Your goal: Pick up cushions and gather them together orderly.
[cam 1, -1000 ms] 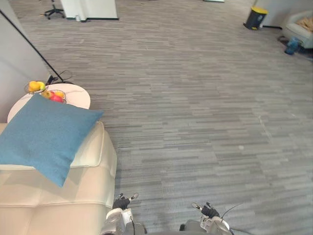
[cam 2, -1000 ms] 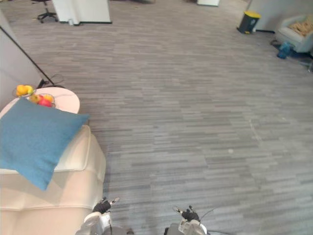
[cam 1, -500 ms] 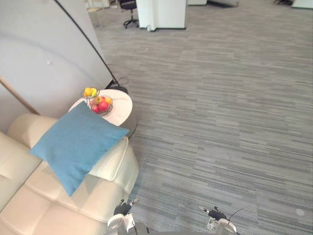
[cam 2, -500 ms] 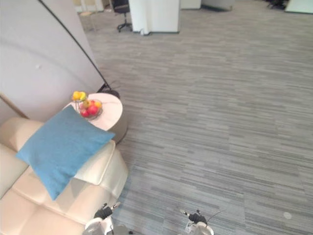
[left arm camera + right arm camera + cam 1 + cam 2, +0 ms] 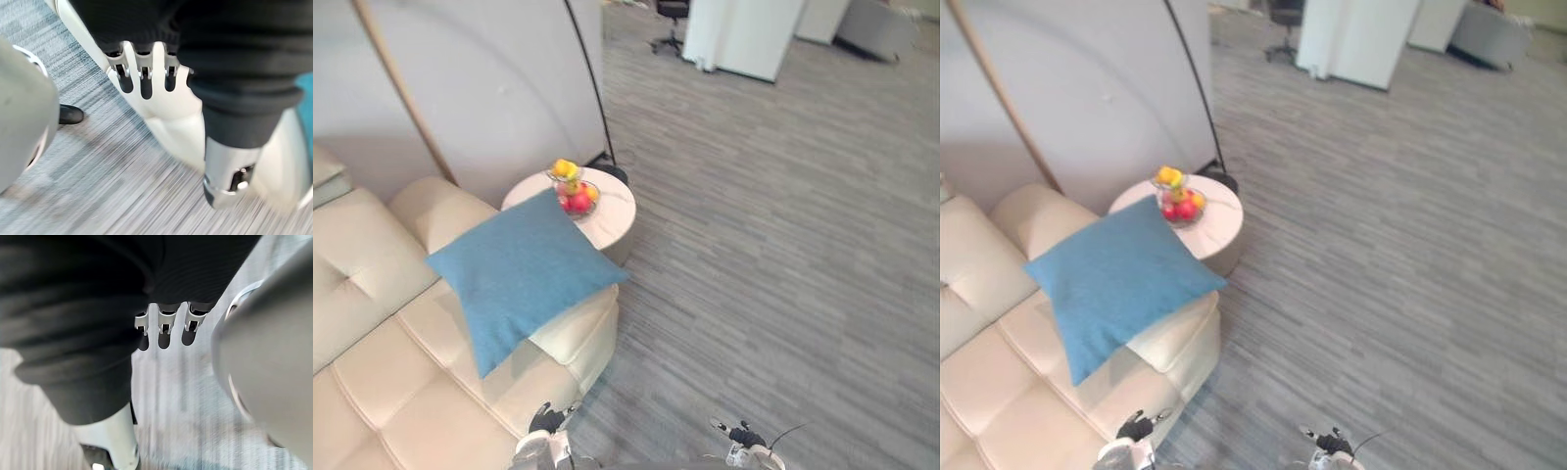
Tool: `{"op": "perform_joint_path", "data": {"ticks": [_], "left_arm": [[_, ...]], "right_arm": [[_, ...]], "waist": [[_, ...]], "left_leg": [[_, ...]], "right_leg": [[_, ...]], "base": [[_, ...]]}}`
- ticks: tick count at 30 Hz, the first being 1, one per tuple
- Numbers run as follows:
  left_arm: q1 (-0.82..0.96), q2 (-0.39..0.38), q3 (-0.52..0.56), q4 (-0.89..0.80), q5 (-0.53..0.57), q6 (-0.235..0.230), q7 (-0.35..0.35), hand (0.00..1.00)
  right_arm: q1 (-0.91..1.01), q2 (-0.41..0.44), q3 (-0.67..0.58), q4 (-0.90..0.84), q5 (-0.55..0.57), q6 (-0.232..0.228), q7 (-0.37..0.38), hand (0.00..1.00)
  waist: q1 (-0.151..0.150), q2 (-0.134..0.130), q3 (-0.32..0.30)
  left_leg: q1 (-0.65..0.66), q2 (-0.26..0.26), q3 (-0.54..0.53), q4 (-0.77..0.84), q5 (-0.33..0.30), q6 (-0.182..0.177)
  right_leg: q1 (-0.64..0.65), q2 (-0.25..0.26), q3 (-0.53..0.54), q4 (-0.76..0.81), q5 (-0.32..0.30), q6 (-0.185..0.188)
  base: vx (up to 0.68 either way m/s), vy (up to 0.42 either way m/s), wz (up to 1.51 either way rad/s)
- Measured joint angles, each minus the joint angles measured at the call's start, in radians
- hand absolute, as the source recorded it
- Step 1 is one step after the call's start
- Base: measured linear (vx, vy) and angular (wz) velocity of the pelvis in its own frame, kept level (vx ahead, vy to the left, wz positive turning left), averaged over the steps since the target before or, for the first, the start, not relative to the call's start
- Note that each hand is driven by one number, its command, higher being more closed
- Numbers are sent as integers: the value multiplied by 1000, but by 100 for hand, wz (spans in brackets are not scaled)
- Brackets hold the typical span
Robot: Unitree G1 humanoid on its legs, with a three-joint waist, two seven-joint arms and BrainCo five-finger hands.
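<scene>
A blue square cushion (image 5: 519,274) lies tilted over the armrest of a cream leather sofa (image 5: 372,264), one corner hanging toward the seat. My left hand (image 5: 546,423) hangs low at the bottom edge, in front of the sofa's near corner and well short of the cushion. In the left wrist view its fingers (image 5: 142,73) point down, relaxed and holding nothing, with the sofa's cream side beyond them. My right hand (image 5: 741,435) hangs over the grey carpet to the right. Its fingers (image 5: 166,320) are relaxed and hold nothing.
A round white side table (image 5: 612,211) with a bowl of fruit (image 5: 573,194) stands just beyond the cushion. A grey wall panel (image 5: 489,88) with a dark lamp pole (image 5: 587,83) rises behind it. A white cabinet (image 5: 744,34) stands far back. Striped grey carpet (image 5: 783,255) spreads to the right.
The camera has swung left: the sofa, cushion and side table now sit nearer the middle and more of the sofa shows. Both hands stay low.
</scene>
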Motion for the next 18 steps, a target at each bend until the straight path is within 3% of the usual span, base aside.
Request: {"op": "perform_joint_path", "data": {"ticks": [3,4,6,8,10,14,16,18], "left_arm": [[-2,-12,55,6,0,5,3,0],[-5,-18,69,5,0,5,4,0],[-8,-21,74,4,1,5,3,0],[-6,-66,75,4,2,-2,2,0],[-7,-74,74,6,2,2,2,0],[-12,-73,70,-5,3,2,0,0],[-13,-72,51,-14,3,1,-2,0],[-14,-72,51,-14,9,2,0,0]], "right_arm": [[-17,-3,7,5,2,-4,0,0],[-17,-3,10,5,3,-6,0,0],[1,2,10,6,4,-6,1,0],[6,-31,-3,15,2,2,0,0],[-7,-39,5,12,3,1,0,0],[-16,-33,10,25,5,6,-2,0],[-17,-25,11,25,6,6,-3,0],[-24,-21,25,20,12,5,-3,0]], "waist": [[-11,7,3],[-15,12,6],[-23,-7,0],[-12,37,-17],[-17,67,-17],[-20,43,-6],[-26,23,-8],[-28,24,-10]], "left_leg": [[11,18,-101,18,-34,-20],[9,30,-155,44,-56,-41],[-21,12,-252,111,-104,-75],[-52,41,-313,186,-124,-90],[-81,76,-304,191,-101,-120],[-85,96,-224,156,-9,-136],[-82,110,-95,94,50,-143],[-72,102,-5,48,85,-140]], "right_leg": [[-57,122,174,-174,-11,-10],[-63,194,296,-253,1,-24],[-32,203,383,-375,57,-32],[-11,196,255,-343,25,-84],[2,195,178,-348,21,-89],[69,179,96,-366,22,-94],[95,152,55,-385,21,-96],[95,137,26,-395,21,-96]], "base": [[277,-179,98],[340,-337,140],[328,-329,166],[351,-266,150],[279,-244,103],[176,-223,105],[92,-100,92],[68,-22,70]]}}
